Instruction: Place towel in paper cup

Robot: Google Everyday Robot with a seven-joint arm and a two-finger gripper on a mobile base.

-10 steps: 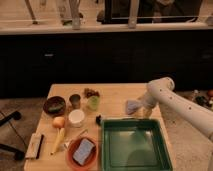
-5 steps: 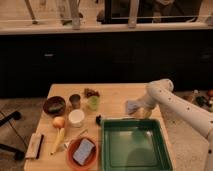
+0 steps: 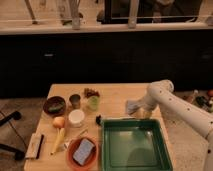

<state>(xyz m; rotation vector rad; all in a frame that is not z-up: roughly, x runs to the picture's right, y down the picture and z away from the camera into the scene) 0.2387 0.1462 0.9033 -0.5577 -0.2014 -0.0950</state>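
The towel, a small pale blue-grey cloth, is at the right side of the wooden table, just behind the green tray. My gripper is at the end of the white arm that reaches in from the right. It is right against the towel's right edge, low over the table. The white paper cup stands open side up on the left half of the table, well apart from the towel and gripper.
A green tray fills the front right. On the left are a dark bowl, a small dark cup, a green cup, an orange fruit, a banana and an orange plate holding a blue-grey block.
The arm has shifted only slightly, its elbow dipping a little. The towel stays in the same spot by the gripper.
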